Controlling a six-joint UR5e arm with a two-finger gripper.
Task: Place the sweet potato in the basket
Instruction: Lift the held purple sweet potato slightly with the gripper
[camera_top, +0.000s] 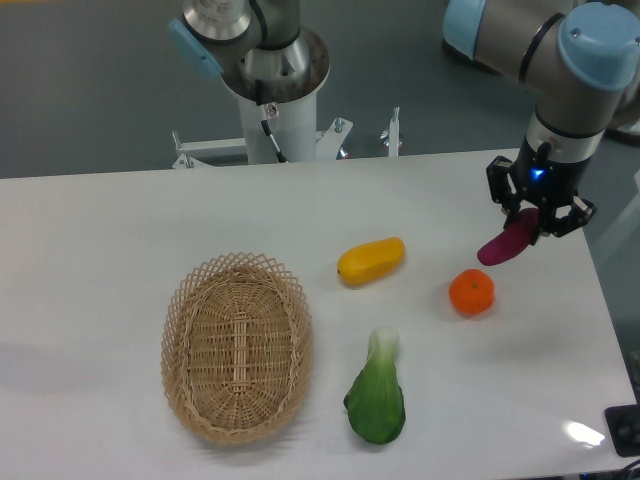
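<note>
Hanging above the white table, well off to the right of the basket, the gripper has its two dark fingers clamped on the sweet potato. The magenta tuber is tilted, its lower tip pointing down and back toward the basket, and it looks to be lifted clear of the tabletop, though from here I can't be fully sure of the gap. A small blue light glows on the wrist just above the fingers.

The basket itself sits on the near left part of the table, oval, tan, its looped rim open all round, nothing inside it. To its right and a little farther back lies a yellow oblong fruit. Farther right again, just below the held sweet potato, rests a round orange. Just beside the basket's right edge lies a leafy green vegetable with a pale stem.
</note>
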